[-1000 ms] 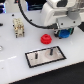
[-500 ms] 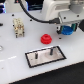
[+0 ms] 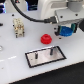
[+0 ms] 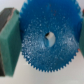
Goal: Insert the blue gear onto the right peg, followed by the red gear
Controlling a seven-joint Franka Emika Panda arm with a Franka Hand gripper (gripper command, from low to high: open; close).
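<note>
Tool (image 3: 66,31) gripping blue gear (image 4: 48,38), bore facing wrist camera

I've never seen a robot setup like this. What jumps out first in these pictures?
The wrist view is almost filled by the blue gear, a toothed disc with a centre hole, clamped between the gripper's green pads. In the exterior view the white arm holds that gear above the white table, toward that view's right. Just to its left, the red gear sits on the table, behind a dark-framed plate with pegs.
</note>
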